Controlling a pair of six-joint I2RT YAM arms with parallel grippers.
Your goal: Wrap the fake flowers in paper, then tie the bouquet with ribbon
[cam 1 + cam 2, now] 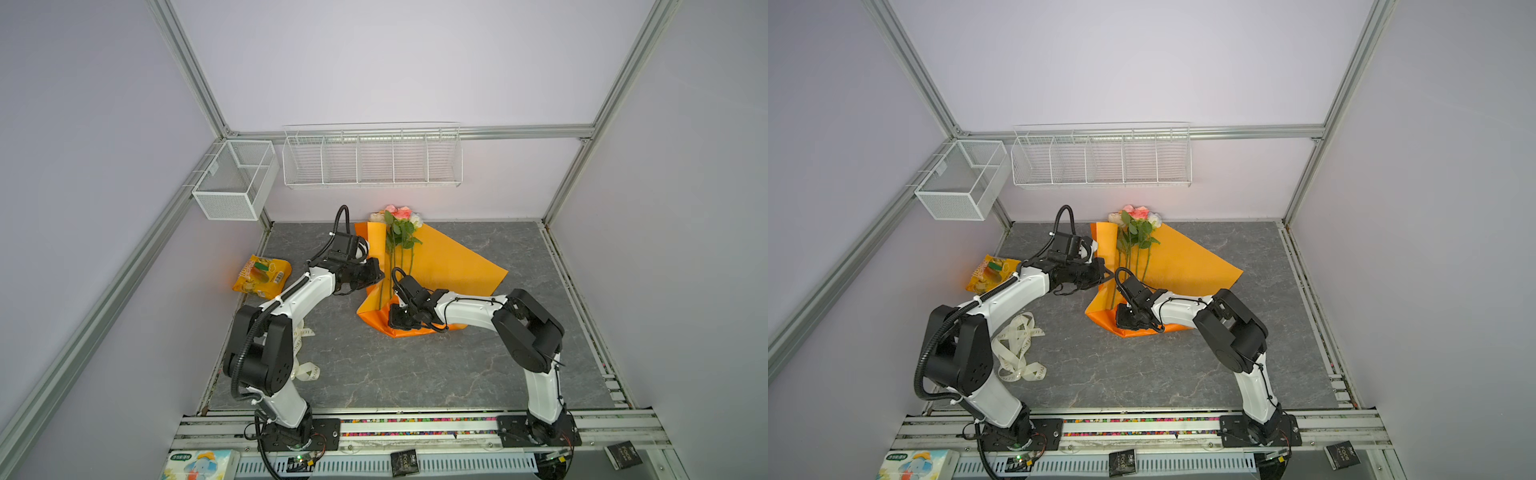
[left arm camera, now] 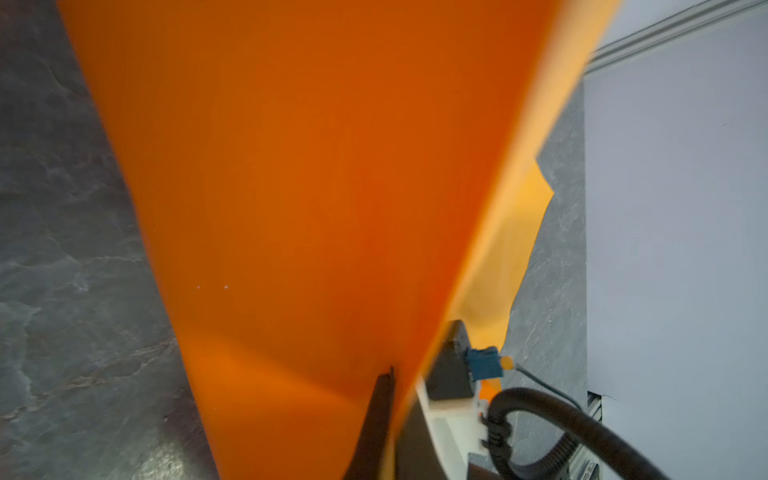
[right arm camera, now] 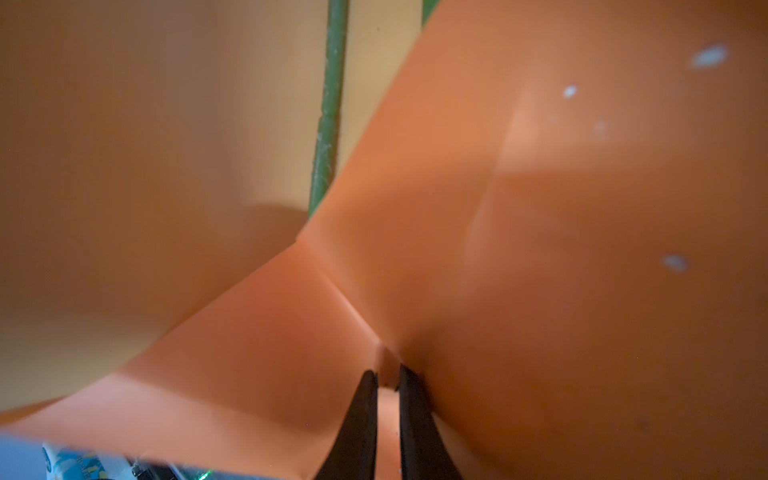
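Bouquet of fake flowers [image 1: 400, 232] looked light, stiff.
Your left fingers [image 2: 376, 424] and right fingers [image 3: 357, 428] pinched paper [image 1: 449, 262]; stems [image 3: 330, 104] lay unheld.

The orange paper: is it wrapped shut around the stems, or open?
Open: the stems lie uncovered on the orange paper; only its left edge and near corner are folded up.

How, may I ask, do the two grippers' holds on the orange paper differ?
The left gripper holds the orange paper by its left flap, raised; the right gripper pinches its near corner. Left jaws press flat; right jaws keep a gap around a fold. Both grip paper.
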